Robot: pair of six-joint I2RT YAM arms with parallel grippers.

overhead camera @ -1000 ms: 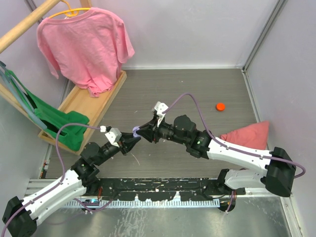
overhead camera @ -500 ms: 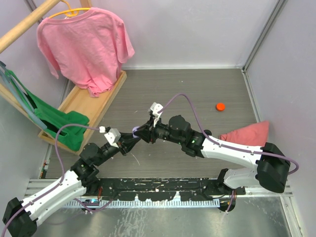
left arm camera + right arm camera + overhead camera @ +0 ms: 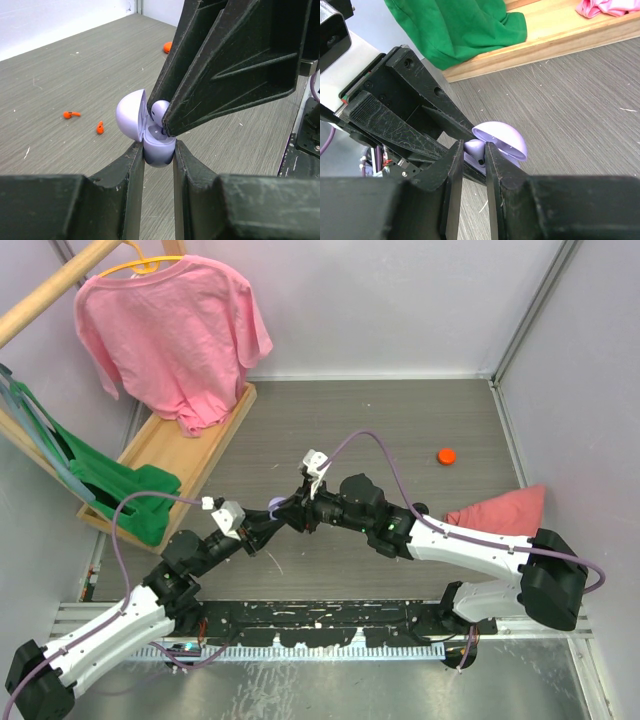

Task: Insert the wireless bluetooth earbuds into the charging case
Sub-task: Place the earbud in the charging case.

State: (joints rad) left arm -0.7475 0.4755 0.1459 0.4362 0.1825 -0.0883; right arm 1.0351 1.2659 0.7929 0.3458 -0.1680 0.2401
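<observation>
Charging case [image 3: 159,149]: small lilac rounded plastic shell, hinged lid [image 3: 129,120] open. It is held off the grey wood-grain worktop [image 3: 60,70], near the middle of the near half, between the 2 arms. The left fingers [image 3: 159,150] are closed on its lower half, 1 pad on each side. The open mouth of the base faces sideways toward the right arm, and the lid stands back on the far side from it.

Earbud [image 3: 161,108]: 1 small lilac rounded plastic piece, pinched between the right fingers [image 3: 161,119], which are closed on it. It sits at the mouth of the base, just inside the raised lid. The right wrist view confirms this, with the earbud [image 3: 474,147] between the 2 black tips and the lid beyond them. Whether it touches the socket or is seated cannot be told; the finger tips hide the lower part.

Governing relation: the earbud lies at the mouth of the base cavity, so the remaining travel appears to run roughly level along the line of the right fingers into the case. The right arm is the one placed to finish; the left only steadies. Its long axis cannot be read from these views.

Risk, as a judgement: the tips are crowded against the lid and could knock it shut or twist the case.

Also noted on the worktop: 2 small orange comma-shaped pieces [image 3: 71,114], well apart from the case, and 1 orange round disc [image 3: 446,455] further back.
</observation>
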